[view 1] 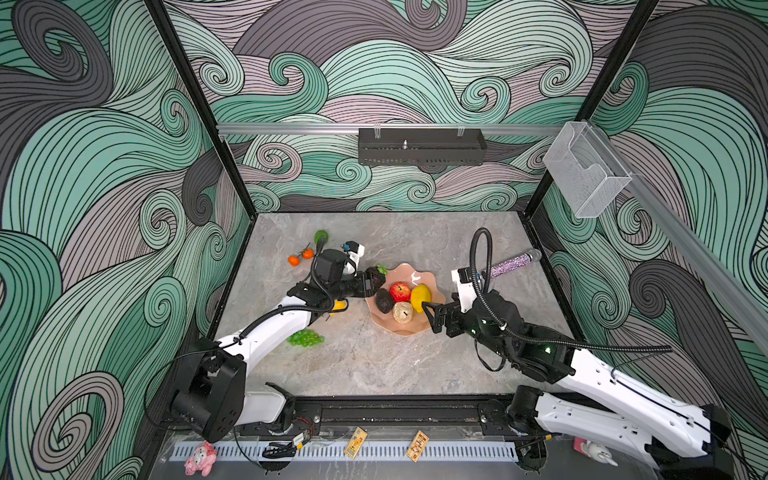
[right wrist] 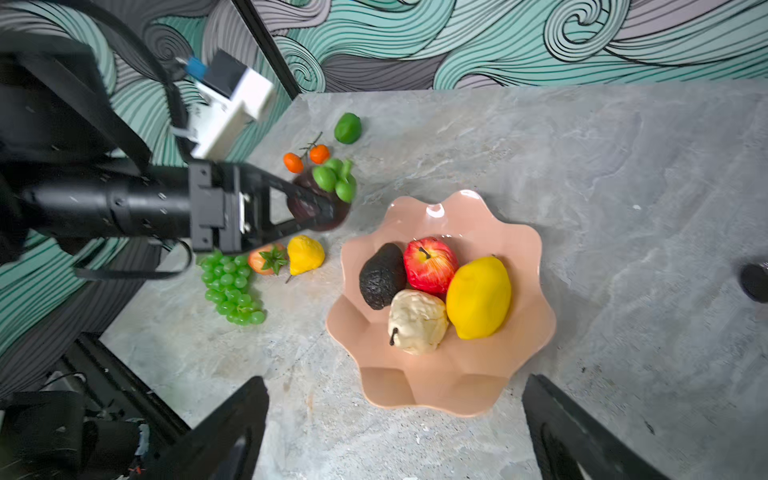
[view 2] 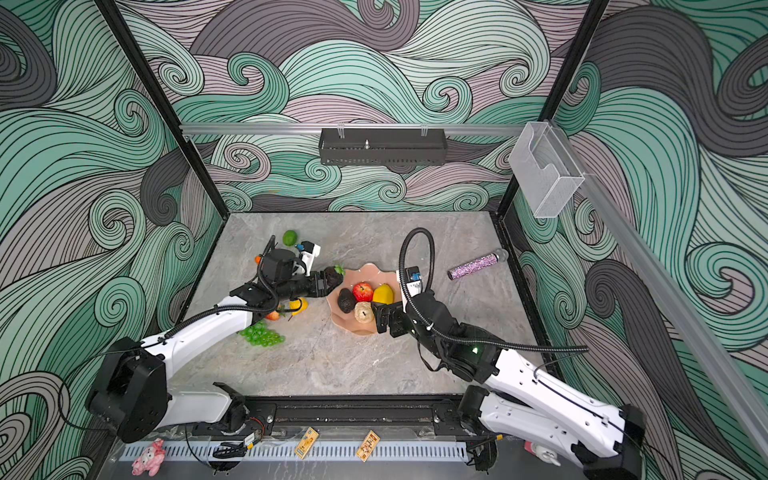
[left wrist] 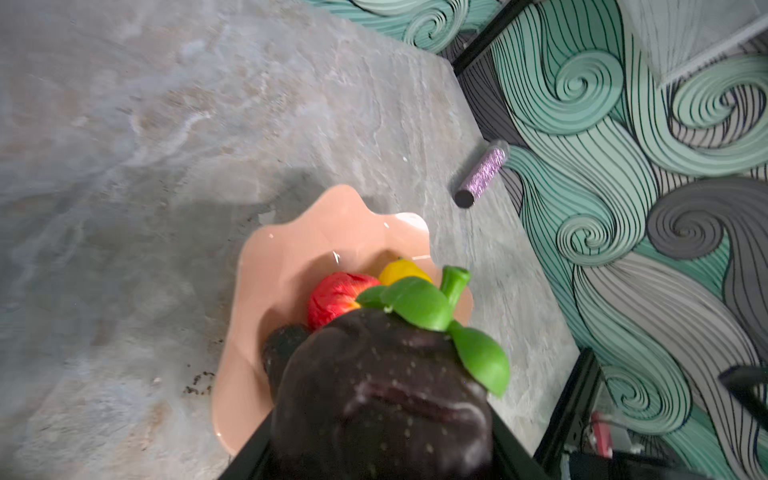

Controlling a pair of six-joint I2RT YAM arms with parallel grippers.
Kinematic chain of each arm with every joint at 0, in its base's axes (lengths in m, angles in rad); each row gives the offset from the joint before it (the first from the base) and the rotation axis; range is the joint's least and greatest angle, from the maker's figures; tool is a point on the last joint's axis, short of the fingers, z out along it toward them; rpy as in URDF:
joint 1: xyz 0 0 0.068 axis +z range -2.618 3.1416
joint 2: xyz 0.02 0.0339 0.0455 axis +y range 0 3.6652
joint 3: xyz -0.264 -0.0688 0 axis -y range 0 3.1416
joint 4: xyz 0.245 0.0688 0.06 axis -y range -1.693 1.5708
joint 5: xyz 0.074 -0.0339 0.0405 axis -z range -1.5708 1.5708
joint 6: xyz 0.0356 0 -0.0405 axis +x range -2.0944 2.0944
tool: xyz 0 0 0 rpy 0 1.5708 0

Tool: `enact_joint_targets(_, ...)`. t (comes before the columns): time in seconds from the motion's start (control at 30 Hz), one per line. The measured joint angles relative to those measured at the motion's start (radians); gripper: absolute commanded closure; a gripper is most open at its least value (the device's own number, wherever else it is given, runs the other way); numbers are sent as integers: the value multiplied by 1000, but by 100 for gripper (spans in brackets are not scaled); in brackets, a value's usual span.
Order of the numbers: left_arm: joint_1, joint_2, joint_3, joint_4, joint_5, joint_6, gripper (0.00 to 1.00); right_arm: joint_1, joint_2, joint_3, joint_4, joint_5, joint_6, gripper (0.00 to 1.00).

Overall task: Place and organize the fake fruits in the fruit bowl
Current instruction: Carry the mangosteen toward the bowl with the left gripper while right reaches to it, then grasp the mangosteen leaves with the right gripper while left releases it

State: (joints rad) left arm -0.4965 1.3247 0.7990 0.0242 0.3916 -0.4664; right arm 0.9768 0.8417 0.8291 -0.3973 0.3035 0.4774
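Dark fruit (left wrist: 374, 395) with green leaves sits clamped in the left gripper (view 1: 376, 276), just beside the far-left rim of the pink bowl (right wrist: 457, 386). Inside the bowl an avocado (right wrist: 382, 276), apple (right wrist: 430, 264), lemon (right wrist: 478, 297) and beige bumpy ball (right wrist: 417, 322) lie packed together. At the bowl's near-right edge the right gripper (view 1: 430, 318) hangs with jaws spread wide, empty. Grapes (right wrist: 230, 286), oranges (right wrist: 319, 153) and a lime (right wrist: 348, 128) lie on the table (right wrist: 623, 166) to the left.

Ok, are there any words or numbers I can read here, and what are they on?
None can be read.
Yellow card and second yellow card, at the front: printed, but too small and blurred to read.
Fruit bowl: no writing.
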Motion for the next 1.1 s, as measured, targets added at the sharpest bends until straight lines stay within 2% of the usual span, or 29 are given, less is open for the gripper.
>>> enact_joint_targets(0.07, -47, 0, -21, 25, 14, 40, 49, -1, 3, 2, 25, -26, -14, 10)
enact_joint_targets(0.17, -108, -14, -48, 83, 31, 96, 49, -11, 29, 32, 29, -42, -21, 11)
enact_joint_targets(0.3, -155, -32, -77, 150, 50, 154, 49, -68, 70, 74, 28, -76, -2, 16)
enact_joint_targets(0.47, -178, -33, -86, 208, 66, 199, 49, -138, 107, 76, 32, -165, 56, 34)
enact_joint_targets(0.77, -213, -33, -116, 256, 103, 232, 49, -157, 147, 76, 70, -272, 129, 59)
enact_joint_targets(1.1, -224, -40, -116, 287, 133, 235, 49, -158, 171, 42, 104, -308, 187, 69)
